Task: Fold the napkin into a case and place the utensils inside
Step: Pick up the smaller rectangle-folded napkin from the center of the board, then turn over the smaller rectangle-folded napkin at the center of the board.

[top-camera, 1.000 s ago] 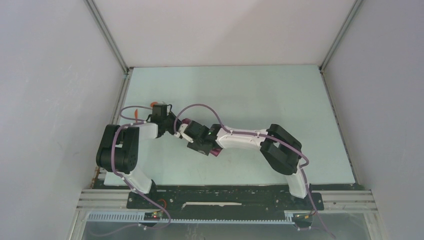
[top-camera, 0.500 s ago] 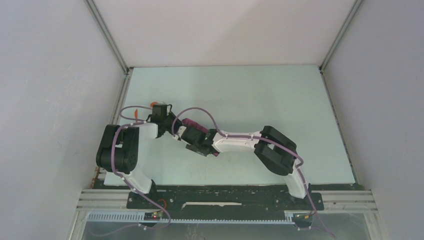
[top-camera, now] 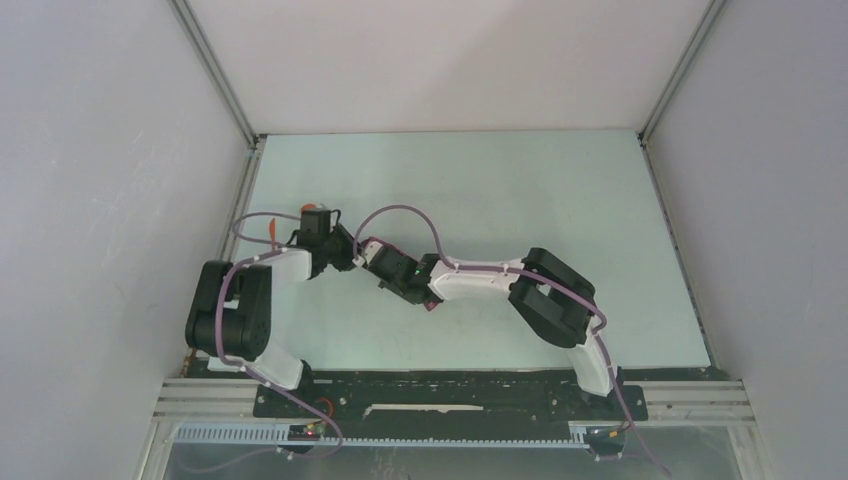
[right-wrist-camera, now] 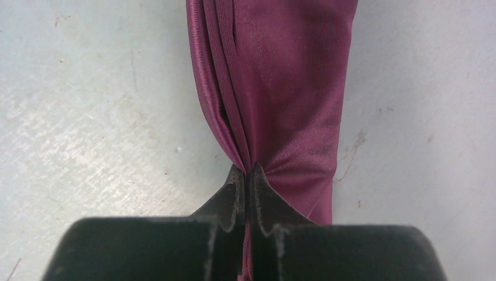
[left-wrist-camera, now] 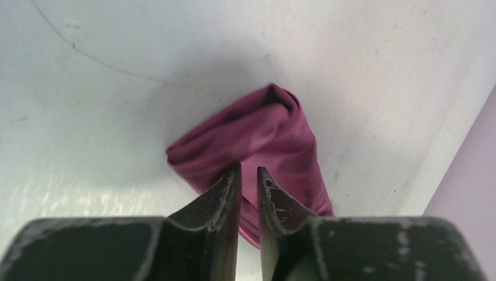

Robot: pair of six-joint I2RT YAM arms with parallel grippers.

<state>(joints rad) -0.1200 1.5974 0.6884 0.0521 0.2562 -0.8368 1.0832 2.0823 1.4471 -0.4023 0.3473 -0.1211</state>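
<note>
Napkin [right-wrist-camera: 281, 88] cloth, dark maroon with a slight sheen, is seen gathered into a long narrow bundle of several layers lying on the pale table [top-camera: 520, 200], towards its left half, between the two arms' wrists. In the right wrist view the bundle runs away from the camera, its folded edges stacked along the left side. The right gripper [right-wrist-camera: 248, 170] is clenched on the near end of the cloth, which is drawn into a pinch between its dark fingers. In the left wrist view the other end of the bundle is shown as a rumpled, rounded fold resting on the table. The left gripper [left-wrist-camera: 248, 172] is held over it with its fingers almost together, a thin slit left between them; whether cloth is pinched there cannot be told. A small orange utensil [top-camera: 272, 228] is glimpsed on the table just beyond the left arm, partly hidden by a cable.
</note>
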